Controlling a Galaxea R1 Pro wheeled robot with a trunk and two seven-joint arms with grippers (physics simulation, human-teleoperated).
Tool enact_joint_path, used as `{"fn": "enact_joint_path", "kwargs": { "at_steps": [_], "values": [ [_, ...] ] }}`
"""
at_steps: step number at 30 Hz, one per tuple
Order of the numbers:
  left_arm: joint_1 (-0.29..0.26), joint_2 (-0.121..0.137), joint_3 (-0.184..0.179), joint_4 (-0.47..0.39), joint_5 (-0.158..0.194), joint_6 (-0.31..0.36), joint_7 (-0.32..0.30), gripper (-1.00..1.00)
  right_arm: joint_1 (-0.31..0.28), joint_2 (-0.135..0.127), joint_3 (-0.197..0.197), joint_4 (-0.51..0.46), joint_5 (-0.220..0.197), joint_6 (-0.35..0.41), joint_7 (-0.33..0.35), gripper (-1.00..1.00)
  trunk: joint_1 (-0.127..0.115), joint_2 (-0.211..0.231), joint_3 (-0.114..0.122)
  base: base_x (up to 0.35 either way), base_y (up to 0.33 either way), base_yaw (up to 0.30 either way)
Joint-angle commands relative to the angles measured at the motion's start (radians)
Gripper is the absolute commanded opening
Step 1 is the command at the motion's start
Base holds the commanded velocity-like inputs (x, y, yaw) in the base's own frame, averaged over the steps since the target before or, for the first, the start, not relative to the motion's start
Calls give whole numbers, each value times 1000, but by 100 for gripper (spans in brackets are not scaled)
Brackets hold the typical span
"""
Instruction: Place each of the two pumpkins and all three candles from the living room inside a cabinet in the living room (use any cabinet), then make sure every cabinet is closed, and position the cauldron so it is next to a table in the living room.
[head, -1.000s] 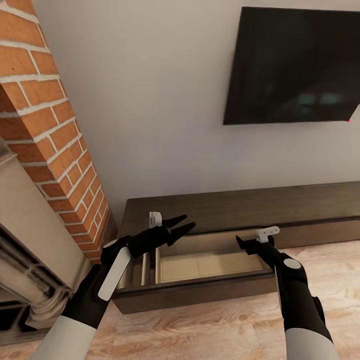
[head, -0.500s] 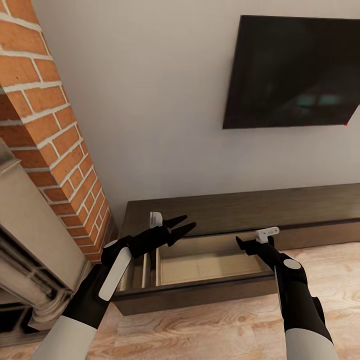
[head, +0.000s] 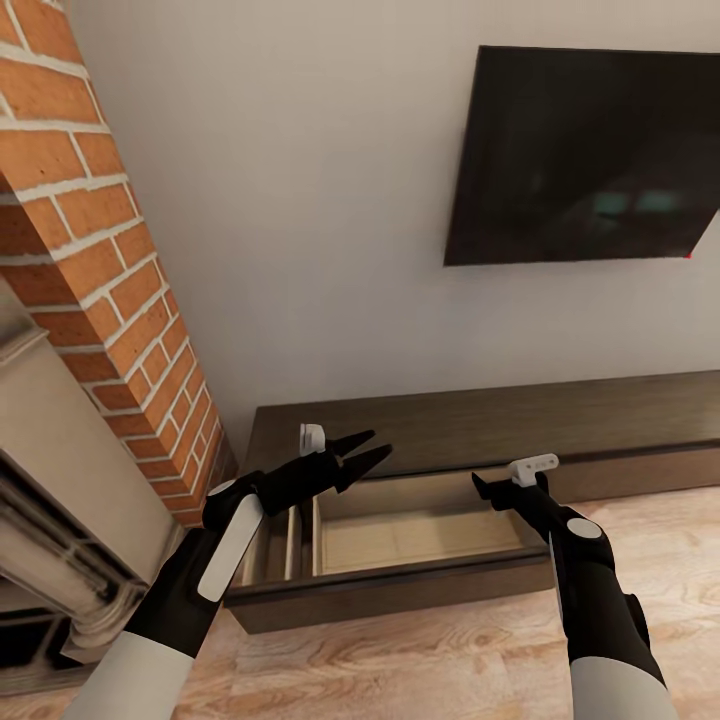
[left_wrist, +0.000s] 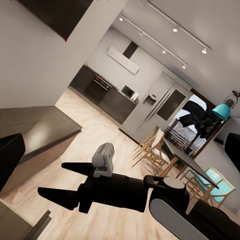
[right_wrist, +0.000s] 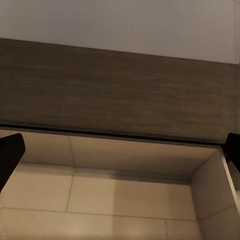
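The cabinet (head: 500, 415) is a long, low dark-brown unit against the wall. One of its drawers (head: 420, 535) stands pulled out, and only bare tan boards show inside. My left gripper (head: 375, 447) hangs open over the drawer's left end. My right gripper (head: 480, 488) is open above its right end. In the right wrist view the drawer floor (right_wrist: 100, 190) lies below the cabinet top (right_wrist: 120, 90), with one dark fingertip (right_wrist: 10, 155) at each edge. The left wrist view looks across at the right gripper (left_wrist: 51, 178), its fingers apart. The pumpkins, candles and cauldron are out of view.
A brick chimney (head: 90, 230) and the pale fireplace surround (head: 50, 480) stand close on the left. A dark TV (head: 590, 150) hangs on the wall above the cabinet. Wood floor (head: 450, 650) runs in front. A dining table with chairs (left_wrist: 175, 155) stands farther off.
The whole picture has slid down a little, so the camera has moved. Both grippers hold the same open pose over the drawer.
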Motion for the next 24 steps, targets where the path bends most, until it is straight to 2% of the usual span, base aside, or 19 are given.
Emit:
{"fn": "enact_joint_path", "kwargs": {
  "at_steps": [1,24],
  "values": [
    [0,0,0,0,0,0,0,100,0,0,0,0,0,0,0,100,-4,7,3,0,0,0],
    [0,-2,-4,0,0,0,0,100,0,0,0,0,0,0,1,100,-92,168,75,0,0,0]
  ]
}}
